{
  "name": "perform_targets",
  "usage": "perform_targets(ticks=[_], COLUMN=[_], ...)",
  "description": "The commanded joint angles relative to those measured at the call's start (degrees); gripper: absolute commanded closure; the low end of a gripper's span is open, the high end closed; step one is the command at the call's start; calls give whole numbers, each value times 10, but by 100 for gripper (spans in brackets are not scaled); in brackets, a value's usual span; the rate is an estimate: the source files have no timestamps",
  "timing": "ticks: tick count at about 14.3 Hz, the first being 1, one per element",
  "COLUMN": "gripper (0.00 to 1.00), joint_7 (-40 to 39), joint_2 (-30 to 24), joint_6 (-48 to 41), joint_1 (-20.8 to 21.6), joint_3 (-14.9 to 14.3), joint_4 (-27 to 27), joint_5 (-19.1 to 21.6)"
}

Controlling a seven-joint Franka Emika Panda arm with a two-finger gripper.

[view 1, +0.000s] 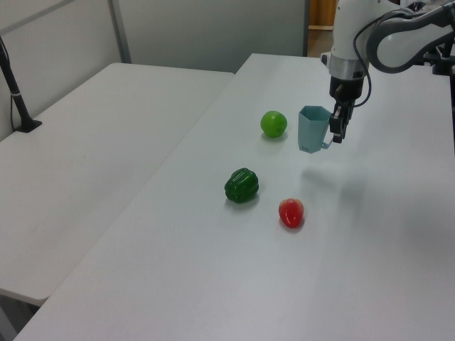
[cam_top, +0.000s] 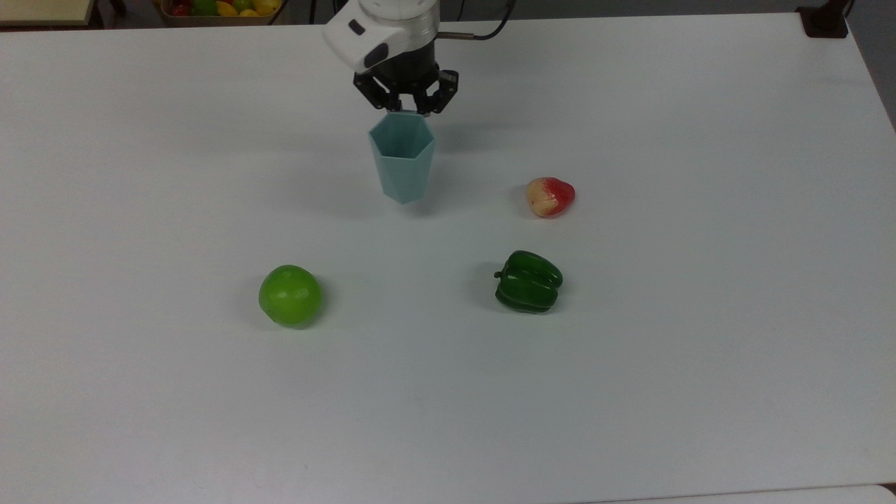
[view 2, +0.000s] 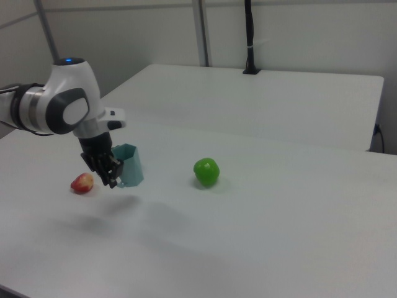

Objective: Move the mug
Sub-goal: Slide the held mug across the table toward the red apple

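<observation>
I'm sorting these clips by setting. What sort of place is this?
Probably a robotics lab or office test space: a robot arm works over a plain white table holding toy-like fruit, with partition walls behind it.
</observation>
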Motion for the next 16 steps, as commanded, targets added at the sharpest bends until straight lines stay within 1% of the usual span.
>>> perform_targets(ticks=[1, 5, 7, 10, 11, 12, 13, 14, 16], gripper=[83, 84, 84, 84, 83, 83, 83, 83, 83], joint_7=[4, 10, 33, 68, 71, 72, 81, 93, 93], joint_2=[-35, -52, -52, -40, -32, -24, -6, 8, 15], joint_6=[-35, -77, -89, -80, -79, -70, -41, -26, -24], joint_1=[45, 92, 115, 156, 163, 170, 182, 185, 186], joint_3=[0, 0, 0, 0, 0, 0, 0, 0, 0], joint_4=[-11, -13, -15, -15, -15, -15, -15, -15, -15], joint_5=[-7, -4, -3, -2, -2, -2, -2, -5, -7])
